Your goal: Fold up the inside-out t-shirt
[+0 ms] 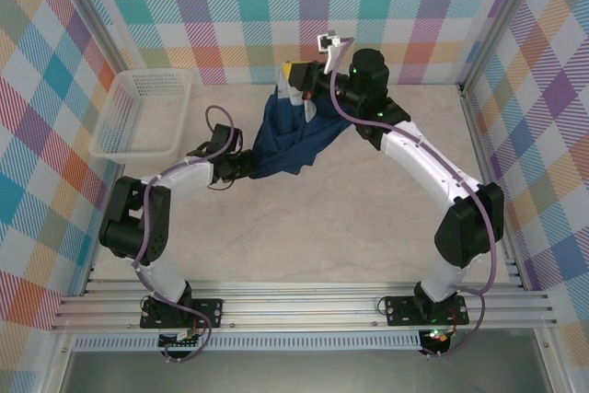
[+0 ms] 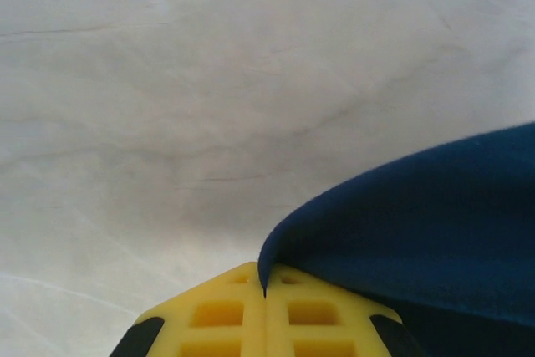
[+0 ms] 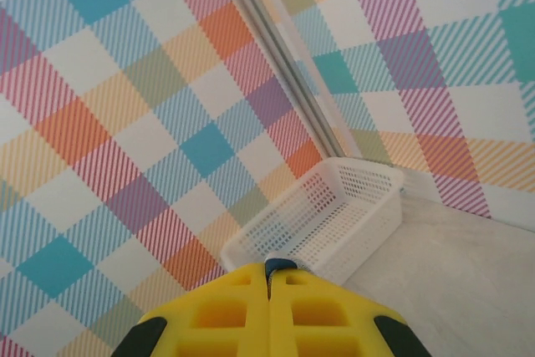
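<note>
The inside-out t-shirt point(image 1: 293, 140) is dark navy and hangs stretched in the air between my two grippers, above the table's back middle. My left gripper point(image 1: 247, 167) is shut on its lower left edge; in the left wrist view the navy cloth point(image 2: 418, 223) runs out of the closed yellow jaws point(image 2: 266, 290) to the right. My right gripper point(image 1: 296, 75) is raised near the back wall and shut on the shirt's top edge. In the right wrist view a small tuft of navy fabric point(image 3: 277, 267) peeks from its closed yellow jaws point(image 3: 269, 277).
A white mesh basket point(image 1: 147, 109) stands at the back left of the table, also in the right wrist view as the basket point(image 3: 334, 215). Plaid walls enclose the table on three sides. The pale table surface point(image 1: 313, 227) lies bare in front of the shirt.
</note>
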`<state>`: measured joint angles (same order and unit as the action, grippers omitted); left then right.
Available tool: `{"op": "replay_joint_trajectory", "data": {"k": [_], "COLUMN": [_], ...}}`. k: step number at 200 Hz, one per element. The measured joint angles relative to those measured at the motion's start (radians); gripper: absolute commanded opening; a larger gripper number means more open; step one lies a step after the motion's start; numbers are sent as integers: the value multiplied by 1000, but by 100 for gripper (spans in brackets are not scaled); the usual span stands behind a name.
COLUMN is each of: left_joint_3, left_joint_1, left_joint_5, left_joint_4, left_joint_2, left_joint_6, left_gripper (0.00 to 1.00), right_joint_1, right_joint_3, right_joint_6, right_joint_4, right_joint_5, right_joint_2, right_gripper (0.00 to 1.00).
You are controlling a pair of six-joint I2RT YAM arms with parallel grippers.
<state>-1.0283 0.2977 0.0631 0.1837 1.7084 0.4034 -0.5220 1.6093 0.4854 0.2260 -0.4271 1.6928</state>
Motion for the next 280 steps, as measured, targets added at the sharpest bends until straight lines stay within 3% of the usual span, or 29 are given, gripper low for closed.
{"op": "replay_joint_trajectory", "data": {"k": [28, 51, 85, 120, 142, 171, 195, 206, 215, 242, 280], "left_joint_3": [129, 249, 253, 104, -24, -181, -205, -220, -243, -283, -93], "left_joint_1": [0, -8, -26, -4, 24, 72, 94, 98, 98, 68, -122], "left_joint_5": [-16, 13, 137, 307, 363, 404, 438, 446, 452, 453, 422], "left_joint_4": [-56, -58, -106, -136, -117, -82, -77, -73, -60, -48, -111], "left_joint_2": [-90, -291, -553, -476, -359, -195, -121, -93, -72, -50, -218], "left_joint_6": [19, 33, 42, 76, 75, 73, 84, 93, 97, 110, 193], "left_gripper": [57, 79, 87, 87, 82, 63, 38, 14, 5, 0, 0], "right_joint_1": [25, 58, 92, 98, 98, 98, 98, 99, 105, 154, 308], "right_joint_3": [-54, -94, -149, -198, -209, -210, -210, -212, -219, -264, -305], "right_joint_6": [-27, -85, -171, -233, -262, -280, -296, -310, -321, -341, -332], "right_joint_4": [21, 0, -36, -73, -101, -112, -130, -143, -156, -206, -222], "right_joint_5": [-64, -133, -243, -329, -359, -379, -386, -389, -391, -392, -342], "right_joint_2": [-24, -62, -114, -121, -121, -121, -121, -122, -127, -190, -381], "right_gripper": [0, 0, 0, 0, 0, 0, 0, 0, 0, 0, 0]}}
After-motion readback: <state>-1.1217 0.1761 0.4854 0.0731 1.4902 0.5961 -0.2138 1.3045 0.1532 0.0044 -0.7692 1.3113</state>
